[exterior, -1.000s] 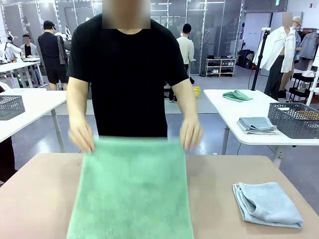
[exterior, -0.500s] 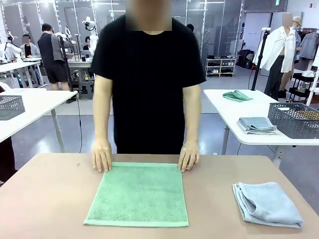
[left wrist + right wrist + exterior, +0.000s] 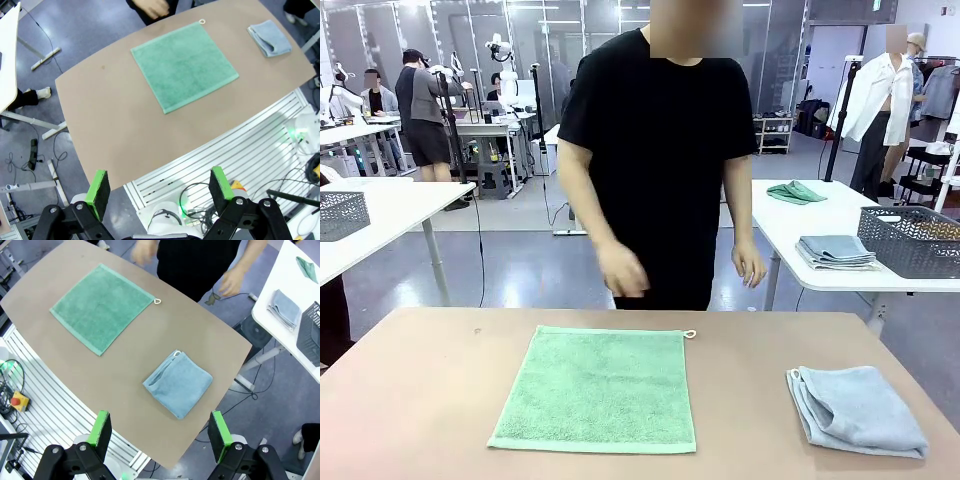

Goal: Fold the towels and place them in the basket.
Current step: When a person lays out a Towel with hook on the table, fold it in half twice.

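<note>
Squarely in the middle of the tan worktop (image 3: 420, 400) lies the mint green towel (image 3: 595, 390), spread flat in a single layer, its edges roughly square to the worktop's sides. A small hanging loop (image 3: 689, 334) sticks out from its far corner on the robot's right. The pale blue-grey towel (image 3: 855, 410) sits well apart from it toward the right end of the same worktop. It is folded into a thick pad, with the layered edges facing the green one (its own little loop shows at a corner in the right wrist view).

Behind the far edge stands a person in a black T-shirt. One hand (image 3: 622, 270) is blurred in the air above the far edge, and the other hand (image 3: 750, 265) hangs loosely at the person's side. Neither hand touches either cloth.

Both arms are up high, looking down on the worktop from the robot's side. The left pincer (image 3: 159, 189) has its green pads spread wide with nothing between them. The right pincer (image 3: 159, 432) is likewise spread wide and has hold of nothing.
</note>
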You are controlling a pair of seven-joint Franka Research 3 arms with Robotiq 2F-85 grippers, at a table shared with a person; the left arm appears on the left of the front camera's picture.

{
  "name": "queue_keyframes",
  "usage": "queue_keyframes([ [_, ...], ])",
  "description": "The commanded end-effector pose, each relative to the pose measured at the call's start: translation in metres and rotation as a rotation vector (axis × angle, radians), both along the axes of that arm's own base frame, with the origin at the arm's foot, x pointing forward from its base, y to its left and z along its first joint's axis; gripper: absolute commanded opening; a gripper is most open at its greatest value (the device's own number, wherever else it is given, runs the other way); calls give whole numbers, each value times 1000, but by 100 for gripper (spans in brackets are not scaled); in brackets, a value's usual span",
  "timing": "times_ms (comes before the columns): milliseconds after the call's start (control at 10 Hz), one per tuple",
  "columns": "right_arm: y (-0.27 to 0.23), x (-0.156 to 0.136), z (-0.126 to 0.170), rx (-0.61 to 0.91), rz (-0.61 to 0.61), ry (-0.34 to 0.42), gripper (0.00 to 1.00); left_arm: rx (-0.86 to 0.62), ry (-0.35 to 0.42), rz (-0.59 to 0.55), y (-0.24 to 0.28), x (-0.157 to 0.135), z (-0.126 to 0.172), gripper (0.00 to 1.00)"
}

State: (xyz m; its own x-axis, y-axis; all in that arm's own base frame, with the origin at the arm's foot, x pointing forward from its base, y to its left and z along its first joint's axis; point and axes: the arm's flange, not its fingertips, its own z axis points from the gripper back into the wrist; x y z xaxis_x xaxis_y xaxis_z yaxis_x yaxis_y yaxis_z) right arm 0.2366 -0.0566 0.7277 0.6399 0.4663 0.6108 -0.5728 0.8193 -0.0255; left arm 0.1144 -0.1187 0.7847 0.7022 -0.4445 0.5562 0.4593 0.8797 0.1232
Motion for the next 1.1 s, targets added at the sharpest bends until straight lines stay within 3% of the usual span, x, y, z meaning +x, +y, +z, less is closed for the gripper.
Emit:
queue_keyframes([
  [0,1,2,3,7,-13,-1,97,2,-15,-12,-2,-9,3,100],
  [400,0,0,0,0,0,0,97,0,0,0,0,0,0,100],
  [700,94,6,-44,-111,399,-53,97,233,-54,-250,-11,4,-55,100],
  [1000,184,19,-116,-296,639,-54,97,245,-70,-474,-12,25,-135,100],
])
